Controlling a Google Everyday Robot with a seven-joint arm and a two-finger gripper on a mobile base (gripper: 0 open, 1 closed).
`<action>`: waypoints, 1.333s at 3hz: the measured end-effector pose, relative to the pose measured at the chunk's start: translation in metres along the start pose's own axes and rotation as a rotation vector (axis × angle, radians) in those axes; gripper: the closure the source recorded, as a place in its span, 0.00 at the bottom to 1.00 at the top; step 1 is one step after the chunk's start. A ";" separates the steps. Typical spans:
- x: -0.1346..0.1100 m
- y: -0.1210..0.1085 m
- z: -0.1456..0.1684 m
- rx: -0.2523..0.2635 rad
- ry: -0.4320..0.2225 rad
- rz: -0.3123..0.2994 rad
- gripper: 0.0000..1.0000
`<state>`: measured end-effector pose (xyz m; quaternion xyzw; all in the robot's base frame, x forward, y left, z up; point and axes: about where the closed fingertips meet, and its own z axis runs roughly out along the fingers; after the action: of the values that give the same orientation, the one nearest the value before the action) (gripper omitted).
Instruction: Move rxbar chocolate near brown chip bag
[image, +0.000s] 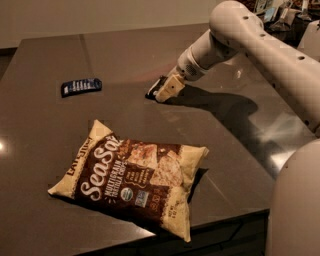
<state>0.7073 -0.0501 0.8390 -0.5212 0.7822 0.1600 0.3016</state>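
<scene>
The rxbar chocolate is a small black wrapper lying on the dark table in the middle, mostly covered by my gripper. My gripper is down at the table surface right over the bar, its tan tip touching or nearly touching it. The brown chip bag lies flat near the table's front edge, below and left of the gripper, about a bag's width from the bar. It has white "Sea Salt" lettering and cream-yellow edges.
A dark blue bar wrapper lies at the left of the table. My white arm reaches in from the upper right. The table's front edge runs close below the chip bag.
</scene>
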 end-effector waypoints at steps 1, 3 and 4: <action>-0.001 0.000 -0.002 0.000 0.000 0.000 1.00; -0.011 0.041 -0.037 -0.060 -0.036 -0.039 1.00; -0.025 0.100 -0.087 -0.146 -0.083 -0.088 1.00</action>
<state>0.5968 -0.0406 0.9158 -0.5686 0.7316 0.2247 0.3016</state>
